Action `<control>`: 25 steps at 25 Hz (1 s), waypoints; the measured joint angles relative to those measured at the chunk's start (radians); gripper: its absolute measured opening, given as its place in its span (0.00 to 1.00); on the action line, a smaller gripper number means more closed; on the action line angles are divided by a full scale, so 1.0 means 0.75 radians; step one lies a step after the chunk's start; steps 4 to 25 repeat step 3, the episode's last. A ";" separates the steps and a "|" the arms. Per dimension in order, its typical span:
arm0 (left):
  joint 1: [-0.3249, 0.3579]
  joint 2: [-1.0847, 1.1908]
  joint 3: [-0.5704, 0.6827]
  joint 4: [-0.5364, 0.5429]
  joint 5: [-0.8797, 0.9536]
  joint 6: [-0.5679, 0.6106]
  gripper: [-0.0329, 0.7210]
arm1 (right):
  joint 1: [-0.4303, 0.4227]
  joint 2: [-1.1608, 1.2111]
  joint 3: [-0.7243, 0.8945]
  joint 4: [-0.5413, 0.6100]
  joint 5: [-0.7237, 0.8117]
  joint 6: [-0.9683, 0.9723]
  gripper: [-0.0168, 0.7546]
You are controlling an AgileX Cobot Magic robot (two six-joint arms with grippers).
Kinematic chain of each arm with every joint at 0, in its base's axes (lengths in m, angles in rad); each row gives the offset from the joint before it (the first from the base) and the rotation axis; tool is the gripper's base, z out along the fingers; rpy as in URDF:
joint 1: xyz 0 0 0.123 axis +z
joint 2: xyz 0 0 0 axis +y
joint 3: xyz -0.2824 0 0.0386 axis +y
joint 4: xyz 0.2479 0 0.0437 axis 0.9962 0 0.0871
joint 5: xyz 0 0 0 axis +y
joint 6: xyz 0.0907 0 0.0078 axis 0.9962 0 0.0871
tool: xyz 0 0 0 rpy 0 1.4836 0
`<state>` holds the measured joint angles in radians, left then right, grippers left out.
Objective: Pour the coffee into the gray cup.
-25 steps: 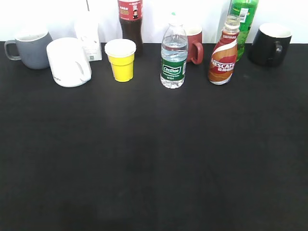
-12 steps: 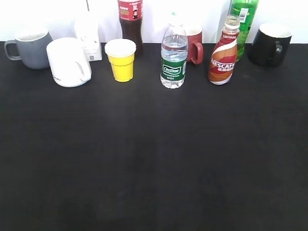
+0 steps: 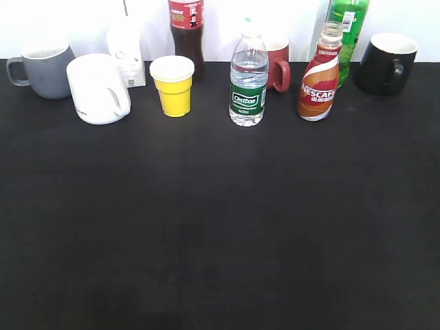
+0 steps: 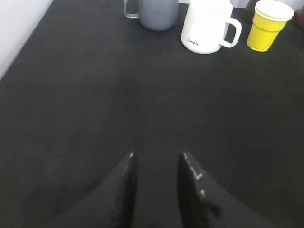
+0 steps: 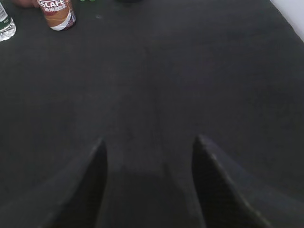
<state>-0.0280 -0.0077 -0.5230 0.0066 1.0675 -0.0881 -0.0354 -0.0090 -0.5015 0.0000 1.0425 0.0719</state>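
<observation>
The coffee bottle (image 3: 319, 75), curvy with a red, orange and white NESCAFE label and no cap, stands upright at the back right of the black table. Its base shows at the top left of the right wrist view (image 5: 57, 13). The gray cup (image 3: 42, 69) stands at the far back left, handle to the left; it shows at the top of the left wrist view (image 4: 156, 9). My left gripper (image 4: 156, 156) is open and empty above bare table, well short of the cup. My right gripper (image 5: 149, 140) is open and empty, well short of the bottle. Neither gripper shows in the exterior view.
Along the back stand a white mug (image 3: 97, 88), a white carton (image 3: 126, 48), a yellow paper cup (image 3: 173, 84), a cola bottle (image 3: 187, 31), a clear water bottle (image 3: 247, 79), a red mug (image 3: 278, 63), a green bottle (image 3: 347, 27) and a black mug (image 3: 385, 63).
</observation>
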 joint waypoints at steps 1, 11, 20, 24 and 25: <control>0.000 0.000 0.000 0.000 0.000 0.000 0.35 | 0.000 0.000 0.000 0.000 0.000 0.000 0.61; 0.000 0.000 0.000 0.000 0.000 0.000 0.35 | 0.000 0.000 0.000 0.000 0.000 0.000 0.61; 0.000 0.000 0.000 0.000 0.000 0.000 0.35 | 0.000 0.000 0.000 0.000 0.000 0.000 0.61; 0.000 0.000 0.000 0.000 0.000 0.000 0.35 | 0.000 0.000 0.000 0.000 0.000 0.000 0.61; 0.000 0.000 0.000 0.000 0.000 0.000 0.35 | 0.000 0.000 0.000 0.000 0.000 0.000 0.61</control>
